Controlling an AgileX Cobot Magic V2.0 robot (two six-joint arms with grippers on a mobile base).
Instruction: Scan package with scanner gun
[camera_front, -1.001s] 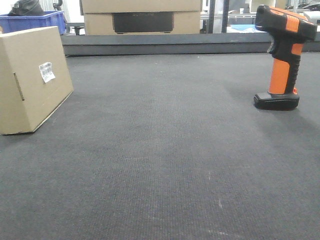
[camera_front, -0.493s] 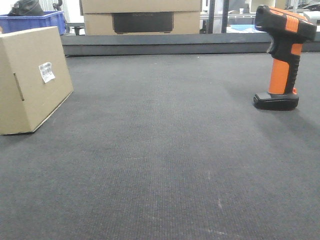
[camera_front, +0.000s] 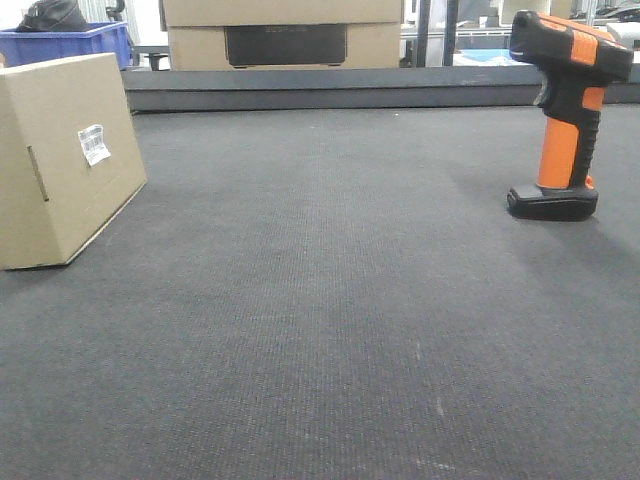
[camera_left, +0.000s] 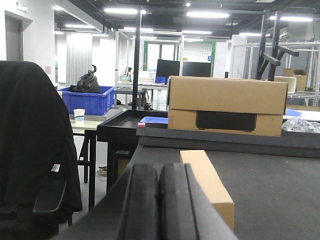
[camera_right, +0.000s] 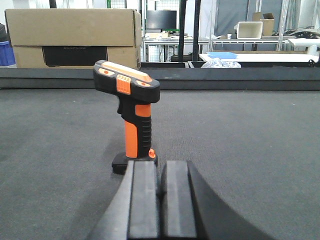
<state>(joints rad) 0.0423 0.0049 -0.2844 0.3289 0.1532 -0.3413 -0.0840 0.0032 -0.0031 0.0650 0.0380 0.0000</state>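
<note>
Upright on its flat base, the scanner gun (camera_right: 131, 122) stands on the dark tabletop (camera_front: 320, 330) just ahead of the right jaws (camera_right: 161, 200), which are pressed together and empty. Far to the left sits the package (camera_front: 62, 155), beside the left jaws (camera_left: 159, 200), likewise closed on nothing.

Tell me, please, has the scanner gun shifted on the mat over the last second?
No. The scanner gun stands upright at the same spot below the mat's raised back edge.

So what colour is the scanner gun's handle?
Orange with a black grip strip on the scanner gun; clearest in the right wrist view.
</note>
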